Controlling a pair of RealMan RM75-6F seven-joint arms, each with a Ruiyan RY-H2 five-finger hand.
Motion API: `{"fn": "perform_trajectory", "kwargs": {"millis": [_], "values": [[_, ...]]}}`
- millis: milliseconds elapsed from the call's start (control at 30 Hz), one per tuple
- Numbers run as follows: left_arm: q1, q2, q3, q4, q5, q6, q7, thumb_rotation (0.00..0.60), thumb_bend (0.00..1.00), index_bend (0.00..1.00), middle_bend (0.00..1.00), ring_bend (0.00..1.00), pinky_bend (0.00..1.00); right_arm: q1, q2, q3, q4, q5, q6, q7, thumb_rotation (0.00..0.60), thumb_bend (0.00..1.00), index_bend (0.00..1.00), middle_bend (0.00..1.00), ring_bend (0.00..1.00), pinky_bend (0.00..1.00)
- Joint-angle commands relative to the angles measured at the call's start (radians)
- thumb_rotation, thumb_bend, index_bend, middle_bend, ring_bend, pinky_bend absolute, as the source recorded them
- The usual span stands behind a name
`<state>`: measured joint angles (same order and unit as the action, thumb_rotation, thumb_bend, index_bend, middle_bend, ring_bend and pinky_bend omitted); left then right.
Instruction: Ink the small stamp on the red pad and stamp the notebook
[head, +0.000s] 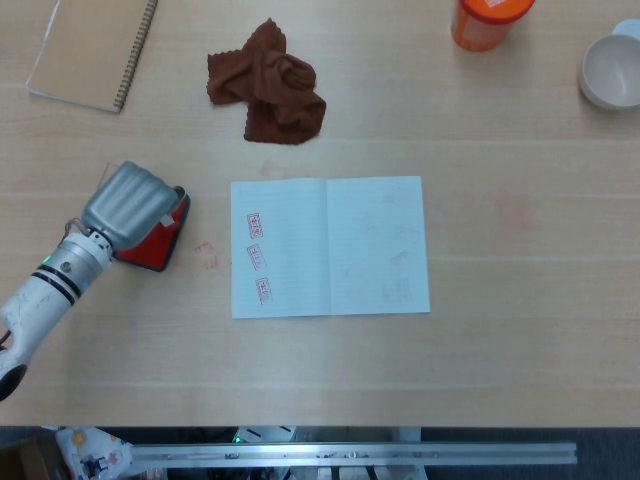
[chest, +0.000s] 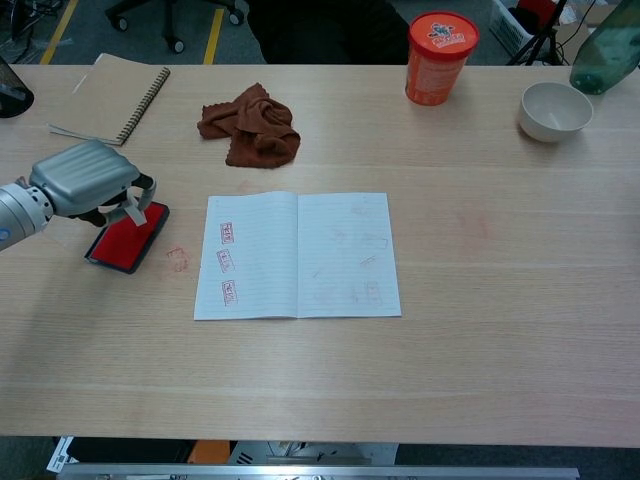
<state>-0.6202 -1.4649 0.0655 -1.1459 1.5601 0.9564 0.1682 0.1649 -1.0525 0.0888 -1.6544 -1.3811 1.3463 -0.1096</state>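
Stamp (chest: 134, 211) small, light and rigid by the look of it, pinched in left hand (chest: 88, 178) fingers over the red pad (chest: 122, 243) at left; best held by its sides. Notebook (head: 330, 246) lies open mid-worktop, thin pages likely to shift. Right hand out of view.

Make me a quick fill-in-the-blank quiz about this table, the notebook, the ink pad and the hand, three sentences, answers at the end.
1. The left hand is over the ____ ink pad.
2. The open notebook shows ____ red stamp marks down its left page.
3. The brown cloth lies between the spiral notebook and the ____ cup.

Answers: red; three; orange
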Motion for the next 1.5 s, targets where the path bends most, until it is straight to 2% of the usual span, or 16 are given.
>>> {"fn": "perform_trajectory", "kwargs": {"millis": [33, 533, 967, 1167, 1500], "values": [[0.001, -0.008, 0.004, 0.022, 0.005, 0.003, -0.012, 0.600, 0.39, 0.53, 1.00, 1.00, 1.00, 0.000, 0.000, 0.000, -0.002, 0.001, 0.000, -0.002, 0.600, 0.30, 0.16, 0.29, 0.16, 0.24], [0.000, -0.060, 0.019, 0.132, 0.027, 0.002, -0.066, 0.600, 0.40, 0.54, 1.00, 1.00, 1.00, -0.003, 0.001, 0.001, -0.014, 0.008, 0.004, -0.019, 0.600, 0.30, 0.16, 0.30, 0.16, 0.24], [-0.005, -0.069, 0.017, 0.139, 0.021, -0.011, -0.055, 0.600, 0.40, 0.54, 1.00, 1.00, 1.00, -0.009, 0.004, 0.001, -0.012, 0.011, 0.009, -0.015, 0.600, 0.30, 0.16, 0.30, 0.16, 0.24], [-0.001, -0.025, 0.005, 0.065, 0.032, 0.039, -0.042, 0.600, 0.40, 0.54, 1.00, 1.00, 1.00, -0.010, 0.003, 0.002, -0.007, 0.009, 0.012, -0.007, 0.600, 0.30, 0.16, 0.30, 0.16, 0.24], [-0.003, 0.075, -0.007, -0.193, 0.059, 0.097, 0.048, 0.600, 0.40, 0.54, 1.00, 1.00, 1.00, -0.003, -0.003, 0.001, 0.012, -0.002, 0.000, 0.012, 0.600, 0.30, 0.16, 0.30, 0.16, 0.24]]}}
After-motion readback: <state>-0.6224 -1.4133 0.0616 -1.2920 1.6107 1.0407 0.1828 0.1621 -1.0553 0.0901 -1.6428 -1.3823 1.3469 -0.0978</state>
